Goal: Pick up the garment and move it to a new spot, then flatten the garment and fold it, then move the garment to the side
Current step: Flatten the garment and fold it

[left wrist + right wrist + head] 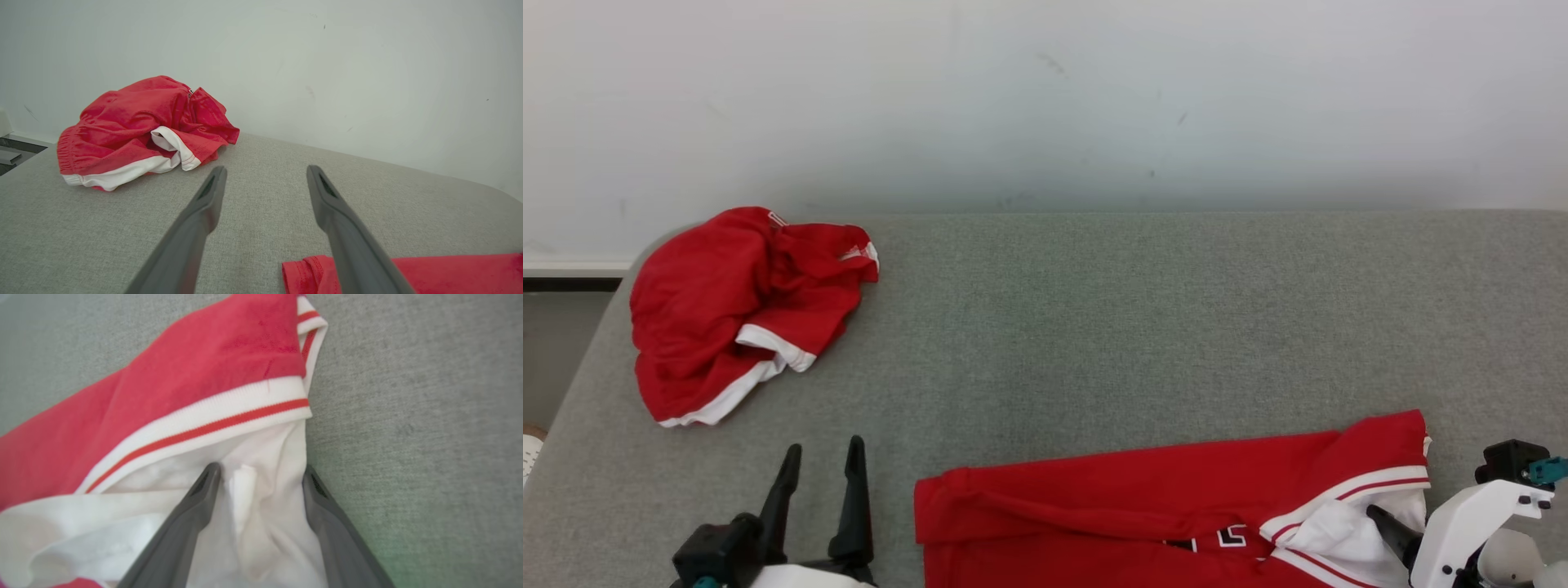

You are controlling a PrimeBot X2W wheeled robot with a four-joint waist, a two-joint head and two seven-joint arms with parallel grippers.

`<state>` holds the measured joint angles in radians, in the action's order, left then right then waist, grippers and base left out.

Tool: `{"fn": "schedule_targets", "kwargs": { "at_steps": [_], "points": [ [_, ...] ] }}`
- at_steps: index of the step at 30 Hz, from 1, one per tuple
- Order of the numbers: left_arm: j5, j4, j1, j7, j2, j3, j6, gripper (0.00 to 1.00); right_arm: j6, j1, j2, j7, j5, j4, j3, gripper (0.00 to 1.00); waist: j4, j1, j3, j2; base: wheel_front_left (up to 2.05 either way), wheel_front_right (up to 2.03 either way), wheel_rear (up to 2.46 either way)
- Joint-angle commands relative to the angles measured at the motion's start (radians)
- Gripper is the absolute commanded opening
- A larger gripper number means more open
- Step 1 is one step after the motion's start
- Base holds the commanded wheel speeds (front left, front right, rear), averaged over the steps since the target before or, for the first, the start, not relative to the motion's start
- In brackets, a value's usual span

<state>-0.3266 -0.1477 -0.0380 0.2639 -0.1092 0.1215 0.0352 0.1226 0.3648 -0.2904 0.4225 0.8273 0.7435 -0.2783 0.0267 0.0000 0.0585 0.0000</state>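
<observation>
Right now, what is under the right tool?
White inner fabric of the red jersey lies there, bunched under the open right tool, with grey surface beside it. Anything beneath the fabric is covered.

We count two red garments with white trim on one grey fabric surface (1094, 327): one crumpled garment (731, 310) at its far left corner and one laid-out garment (1143, 506) along its near edge, towards the right. We count two grippers, the left gripper (824, 445) at the near edge left of the laid-out garment and the right gripper (261, 468) at that garment's white-lined end, and each has two dark fingers (204, 212), four in all. Behind the surface we see one pale wall (1045, 98).
</observation>
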Motion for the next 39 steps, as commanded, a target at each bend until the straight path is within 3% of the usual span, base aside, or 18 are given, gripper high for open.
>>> {"fn": "schedule_targets", "kwargs": {
  "at_steps": [1, 2, 3, 5, 6, 26, 32, 39],
  "points": [
    [0.010, -0.004, -0.008, 0.000, 0.002, -0.005, -0.005, 1.00, 0.014, -0.064, 0.075, 0.061, 0.025, 0.007, -0.053, 1.00, 0.003, 0.0000, -0.002, 0.0000, 0.00, 0.00, 0.00],
    [0.013, -0.007, -0.008, 0.000, 0.004, -0.006, -0.007, 1.00, 0.014, -0.066, 0.072, 0.071, 0.032, -0.003, -0.057, 0.82, 0.005, 0.0000, -0.004, 0.0000, 0.00, 0.00, 0.00],
    [0.016, -0.010, -0.007, 0.000, 0.006, -0.008, -0.010, 1.00, 0.014, -0.064, 0.065, 0.072, 0.036, -0.008, -0.057, 0.49, 0.006, 0.0000, -0.006, 0.0000, 0.00, 0.00, 0.00],
    [0.019, -0.016, -0.006, 0.000, 0.010, -0.011, -0.014, 1.00, 0.014, -0.053, 0.048, 0.065, 0.033, -0.014, -0.049, 0.04, 0.009, 0.0000, -0.009, 0.0000, 0.00, 0.00, 0.00],
    [0.021, -0.019, -0.006, 0.000, 0.013, -0.011, -0.016, 1.00, 0.014, -0.048, 0.040, 0.060, 0.031, -0.012, -0.041, 0.00, 0.010, 0.0000, -0.011, 0.0000, 0.00, 0.00, 0.00],
    [0.041, -0.042, 0.022, 0.000, 0.041, -0.057, -0.054, 1.00, 0.007, -0.001, -0.124, -0.086, -0.067, -0.026, 0.173, 0.00, -0.022, 0.0000, -0.047, 0.0000, 0.00, 0.00, 0.00],
    [0.043, -0.050, 0.031, 0.000, 0.048, -0.066, -0.065, 1.00, 0.007, -0.057, -0.103, -0.053, -0.096, -0.221, 0.184, 0.00, -0.019, 0.0000, -0.069, 0.0000, 0.00, 0.00, 0.00],
    [0.046, -0.062, 0.027, 0.000, 0.052, -0.064, -0.076, 1.00, 0.007, -0.165, -0.020, 0.073, -0.177, -0.579, 0.138, 0.00, 0.011, 0.0000, -0.083, 0.0000, 0.00, 0.00, 0.00]
  ]
}}
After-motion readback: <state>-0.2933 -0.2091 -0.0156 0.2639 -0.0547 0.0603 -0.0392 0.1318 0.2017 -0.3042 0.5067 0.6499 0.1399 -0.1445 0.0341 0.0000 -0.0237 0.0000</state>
